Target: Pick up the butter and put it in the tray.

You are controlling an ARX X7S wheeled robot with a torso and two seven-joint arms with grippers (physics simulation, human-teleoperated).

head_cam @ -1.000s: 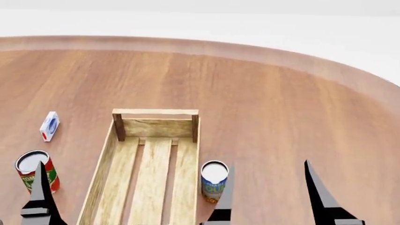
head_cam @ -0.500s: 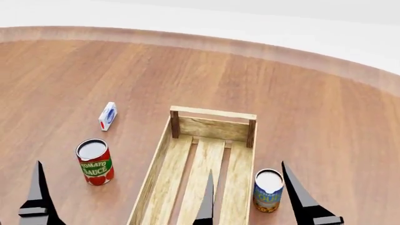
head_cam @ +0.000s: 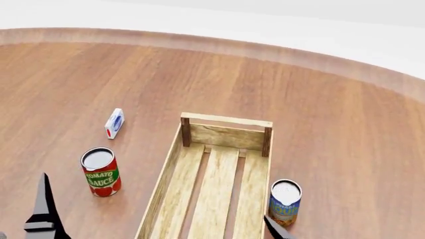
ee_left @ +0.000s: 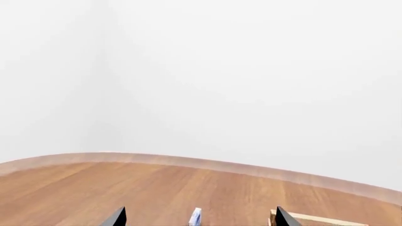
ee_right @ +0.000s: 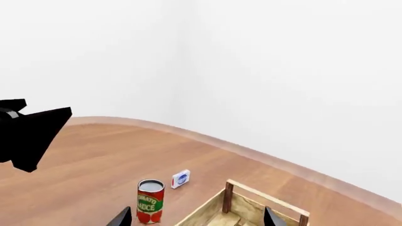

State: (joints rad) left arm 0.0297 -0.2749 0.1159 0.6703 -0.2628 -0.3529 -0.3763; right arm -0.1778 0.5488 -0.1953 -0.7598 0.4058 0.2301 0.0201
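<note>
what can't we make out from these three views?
- Tray: near end cut off by the head view's bottom edge; only corners show in both wrist views.
- Butter (small white-blue box): lettering too small to read; cropped in the left wrist view.
- Blue-label can: label unreadable.
- Left gripper and right gripper: only finger tips show, both spread, nothing between them.

Head camera looks steeply down on the worktop [head_cam: 319,109]; both wrist cameras face level toward the wall, sharing the tray [head_cam: 216,179] [ee_right: 251,207] [ee_left: 314,219].
</note>
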